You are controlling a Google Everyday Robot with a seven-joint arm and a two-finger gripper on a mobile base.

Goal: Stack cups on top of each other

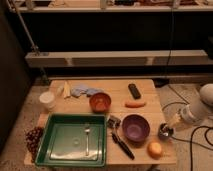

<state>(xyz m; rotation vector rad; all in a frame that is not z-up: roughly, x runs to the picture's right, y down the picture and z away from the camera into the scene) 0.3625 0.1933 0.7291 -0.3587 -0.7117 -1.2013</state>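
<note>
In the camera view, the pincer reaches in from the right and sits at the dark grey cup, close over its rim. It stands partly open; whether it grips the cup, I cannot tell. That cup (shiny, metal-looking) stands upright near the right edge of the surface, just beside the purple bowl. The white cup, round and plain, stands upright at the left edge, above the green tray and well apart from the grey one.
</note>
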